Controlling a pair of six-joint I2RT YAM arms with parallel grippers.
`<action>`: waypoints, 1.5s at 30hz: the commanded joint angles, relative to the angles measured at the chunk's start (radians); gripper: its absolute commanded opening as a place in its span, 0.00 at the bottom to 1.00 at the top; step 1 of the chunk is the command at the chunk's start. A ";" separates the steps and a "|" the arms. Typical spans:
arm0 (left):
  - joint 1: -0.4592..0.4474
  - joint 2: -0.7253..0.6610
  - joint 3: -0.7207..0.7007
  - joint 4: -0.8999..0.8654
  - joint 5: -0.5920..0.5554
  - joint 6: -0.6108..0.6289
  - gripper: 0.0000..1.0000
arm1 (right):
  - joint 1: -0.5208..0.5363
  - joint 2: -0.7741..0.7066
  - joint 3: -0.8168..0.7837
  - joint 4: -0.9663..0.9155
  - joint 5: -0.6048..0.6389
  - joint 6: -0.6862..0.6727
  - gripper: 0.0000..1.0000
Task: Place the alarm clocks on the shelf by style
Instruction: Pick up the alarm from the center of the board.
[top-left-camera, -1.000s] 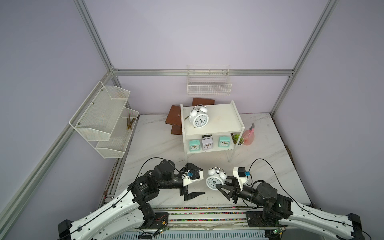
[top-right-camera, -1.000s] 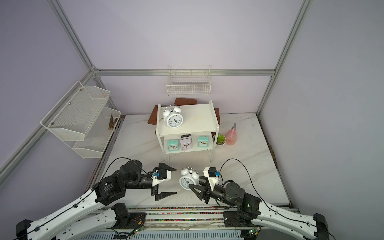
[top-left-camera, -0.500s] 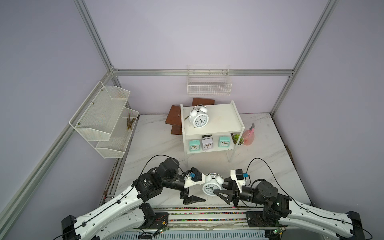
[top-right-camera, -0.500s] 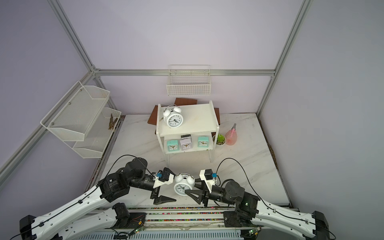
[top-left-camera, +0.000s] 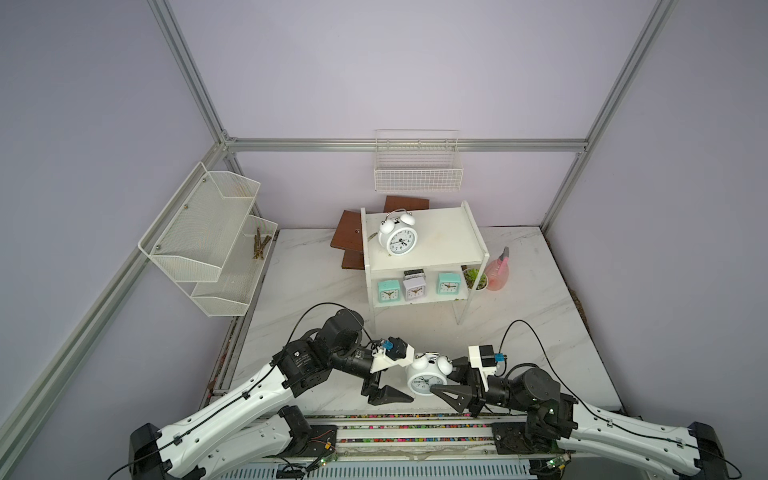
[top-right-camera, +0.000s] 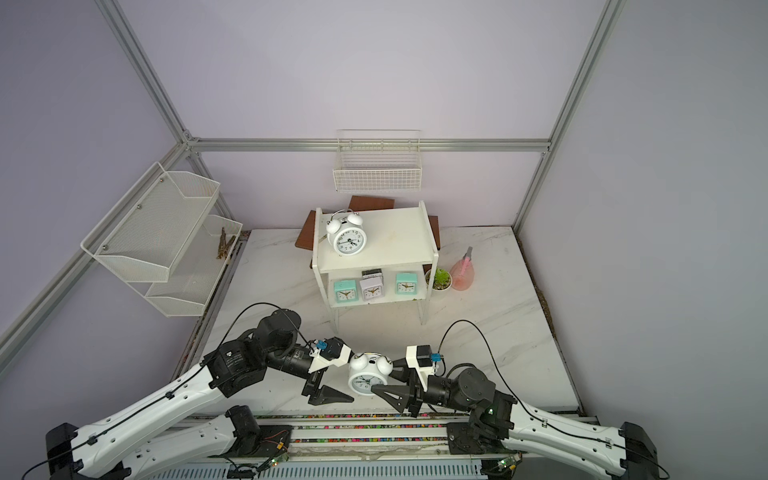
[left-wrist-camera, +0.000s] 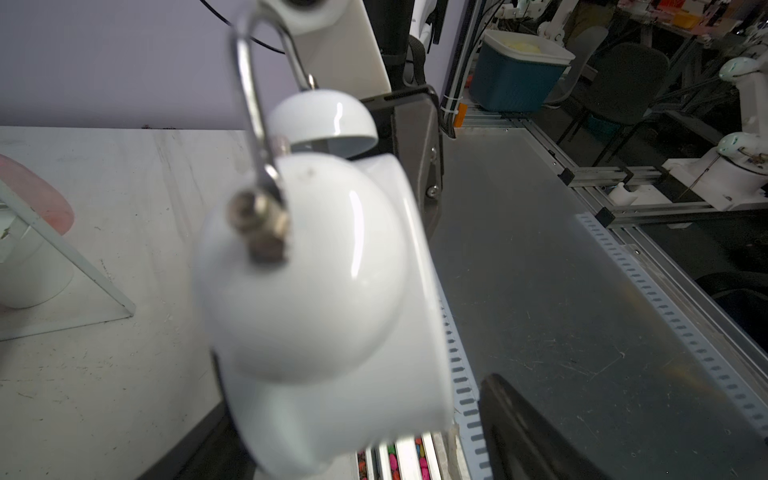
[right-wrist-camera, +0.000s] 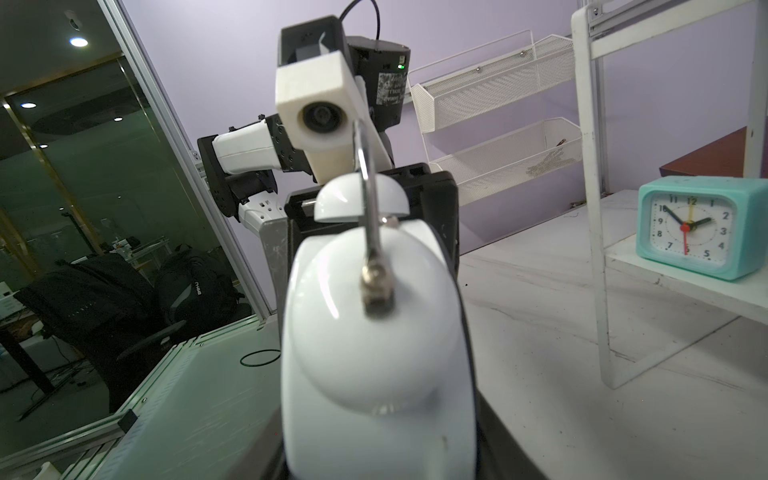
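A round white twin-bell alarm clock (top-left-camera: 427, 376) (top-right-camera: 368, 378) hangs over the table's front edge, upright, with my right gripper (top-left-camera: 440, 376) shut on its body (right-wrist-camera: 374, 332). My left gripper (top-left-camera: 411, 378) reaches in from the opposite side. Its jaws straddle the same clock (left-wrist-camera: 316, 266), and a gap shows beside one finger (left-wrist-camera: 523, 424), so it is open. The white shelf (top-left-camera: 444, 237) carries another twin-bell clock (top-left-camera: 397, 237) on top. Its lower board holds a mint clock (top-left-camera: 388, 289), a whitish-grey clock (top-left-camera: 414, 286) and a second mint clock (top-left-camera: 447, 283) (right-wrist-camera: 702, 226).
A white mesh two-tier rack (top-left-camera: 208, 232) hangs on the left wall and a wire basket (top-left-camera: 417, 170) on the back wall. Brown boards (top-left-camera: 349, 232) lie behind the shelf. A small potted plant (top-left-camera: 476, 279) and a pink spray bottle (top-left-camera: 498, 272) stand at its right.
The right gripper raised the twin-bell clock a little. The left arm swung right to meet it, and its jaws have narrowed around the clock.
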 joint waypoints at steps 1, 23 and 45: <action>0.017 0.023 0.052 0.059 0.082 -0.037 0.80 | -0.005 -0.034 -0.001 0.117 0.031 -0.029 0.22; 0.023 0.100 0.039 0.193 0.081 -0.157 0.71 | -0.003 -0.027 -0.091 0.298 0.137 -0.015 0.21; 0.023 0.110 0.014 0.213 -0.066 -0.150 0.23 | -0.003 -0.033 -0.051 0.123 0.270 0.040 0.37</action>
